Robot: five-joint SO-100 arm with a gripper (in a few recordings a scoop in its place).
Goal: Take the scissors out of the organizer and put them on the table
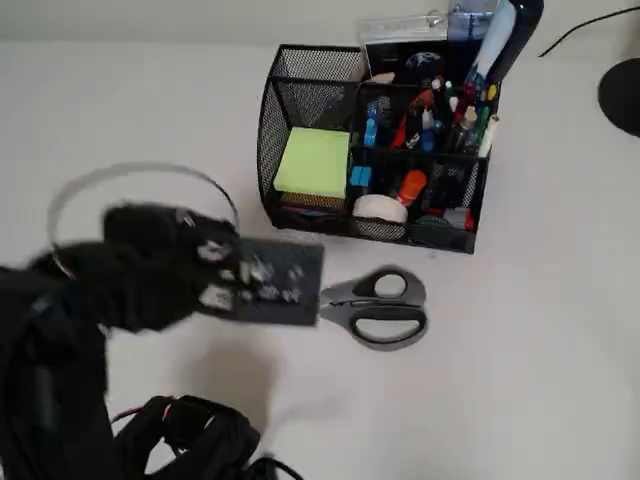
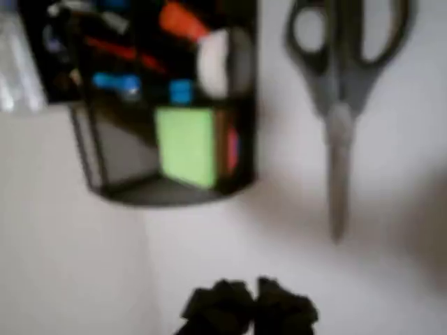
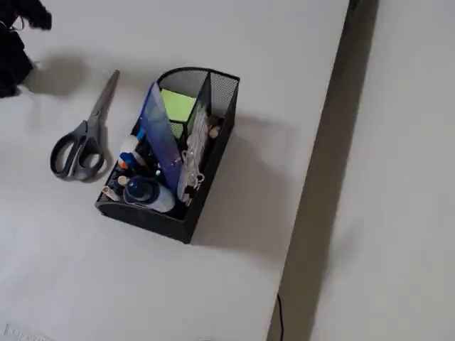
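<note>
The scissors (image 1: 385,308) lie flat on the white table (image 1: 540,330), just in front of the black mesh organizer (image 1: 300,100); dark grey handles point right, and the blades are hidden under my blurred arm. In the wrist view the scissors (image 2: 342,91) lie whole, blade tip toward me, beside the organizer (image 2: 167,192). My gripper (image 2: 248,307) sits short of the blade tip, fingers together, holding nothing. In the fixed view the gripper (image 3: 14,42) is at the top left, apart from the scissors (image 3: 78,149) and organizer (image 3: 170,220).
The organizer holds a lime-green sticky-note pad (image 1: 312,162), coloured pens and a white tape roll (image 1: 380,207). A black round object (image 1: 625,95) sits at the table's far right. The table edge (image 3: 320,177) runs down the right side in the fixed view.
</note>
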